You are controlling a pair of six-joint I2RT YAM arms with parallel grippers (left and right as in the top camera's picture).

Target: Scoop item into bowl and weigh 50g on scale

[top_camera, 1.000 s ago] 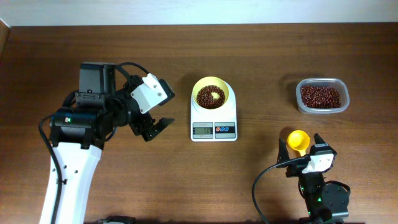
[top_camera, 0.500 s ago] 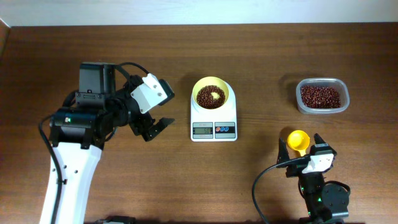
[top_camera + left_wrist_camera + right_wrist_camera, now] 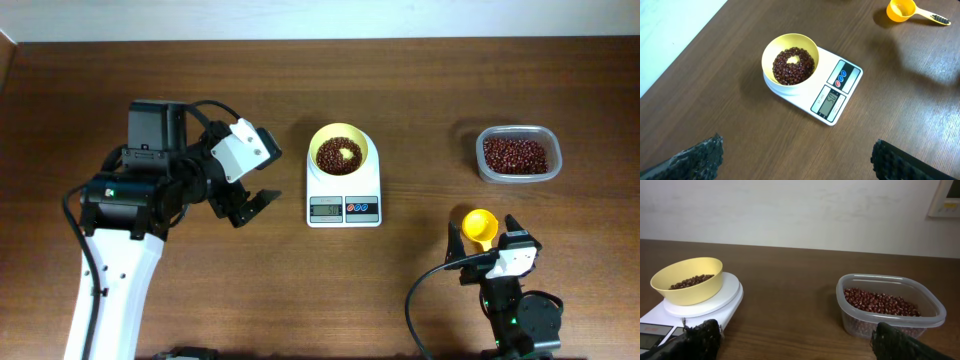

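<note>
Left claw [image 3: 252, 207] hangs with its jaws spread wide and nothing between them, over bare wood in the left half of the table [image 3: 420, 90], just left of the scale [image 3: 344, 207] and not touching it. From its wrist camera I see both black fingertips [image 3: 697, 159] at the bottom corners of the view, far apart.

On my right side, the claw [image 3: 483, 238] sits close to the front edge, toward the right front corner, jaws also parted wide; its own camera shows one finger [image 3: 897, 342] at each lower corner with only tabletop in the gap. From overhead, the yellow scoop [image 3: 479, 224] lies between those fingers. I can't tell whether either touches it.

Centre of the table: the white scale carries the pale yellow bowl [image 3: 313, 150] on its platform, away from the display [image 3: 829, 104], which seems to read 50. Red-brown beans [image 3: 328, 158] cover most of the bowl's bottom, with a pale patch showing through in the middle.

Toward the right edge, well apart from the scale, the clear plastic tub [image 3: 481, 152] holds the remaining beans [image 3: 516, 156] in a shallow layer.
</note>
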